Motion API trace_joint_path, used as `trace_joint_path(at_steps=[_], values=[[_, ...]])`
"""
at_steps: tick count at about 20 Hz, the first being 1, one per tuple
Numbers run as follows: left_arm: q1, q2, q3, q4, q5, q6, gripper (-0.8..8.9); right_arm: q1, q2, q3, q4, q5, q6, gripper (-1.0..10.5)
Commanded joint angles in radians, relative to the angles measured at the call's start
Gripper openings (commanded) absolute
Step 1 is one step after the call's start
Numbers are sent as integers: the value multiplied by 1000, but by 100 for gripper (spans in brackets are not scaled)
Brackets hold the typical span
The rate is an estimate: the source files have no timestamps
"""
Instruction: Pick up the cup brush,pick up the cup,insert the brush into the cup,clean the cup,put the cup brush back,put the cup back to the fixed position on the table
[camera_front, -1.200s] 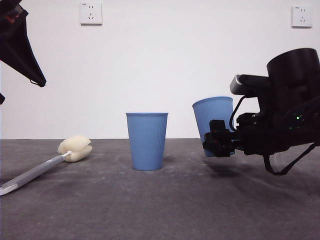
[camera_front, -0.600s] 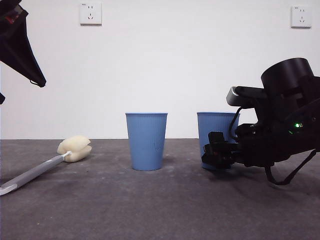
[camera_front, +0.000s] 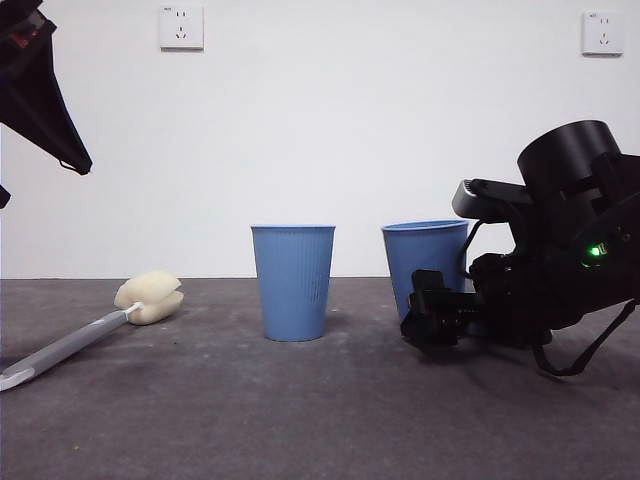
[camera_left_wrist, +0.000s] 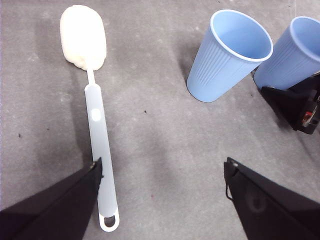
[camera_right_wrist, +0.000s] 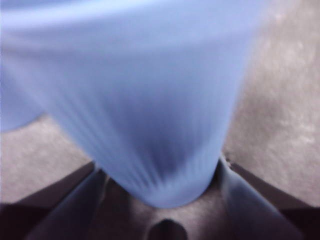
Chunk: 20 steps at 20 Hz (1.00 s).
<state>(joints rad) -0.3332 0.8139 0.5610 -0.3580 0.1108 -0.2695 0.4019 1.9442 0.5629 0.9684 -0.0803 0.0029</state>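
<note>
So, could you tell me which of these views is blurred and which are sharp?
Right wrist view: the cup between the right gripper jaws is soft and smeared. Left wrist view: cup brush crisp. Front view: both cups sharp, soft shadows on the table.

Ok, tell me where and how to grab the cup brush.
Grip the cup brush on the straight grey handle, mid-length, coming from above with the claw across it. It lies flat on the table, and the soft sponge head would squash. The open left claw already hovers over the handle end.
</note>
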Motion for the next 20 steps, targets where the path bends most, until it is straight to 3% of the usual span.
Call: trace_joint_path(at_steps=[1, 5, 11, 16, 20], values=[[-1, -2, -10, 7, -2, 13, 409, 3, 27, -18, -68, -16, 31, 420], [-1, -2, -10, 5, -2, 13, 409, 4, 0, -18, -121, -26, 43, 446], [-1, -2, -10, -5, -2, 12, 409, 3, -159, -20, -372, -24, 38, 447], [-1, -2, -10, -23, 2, 13, 409, 5, -383, -20, -754, -39, 42, 442], [-1, -2, -10, -54, 75, 13, 409, 5, -663, -19, -1128, -201, 75, 436]])
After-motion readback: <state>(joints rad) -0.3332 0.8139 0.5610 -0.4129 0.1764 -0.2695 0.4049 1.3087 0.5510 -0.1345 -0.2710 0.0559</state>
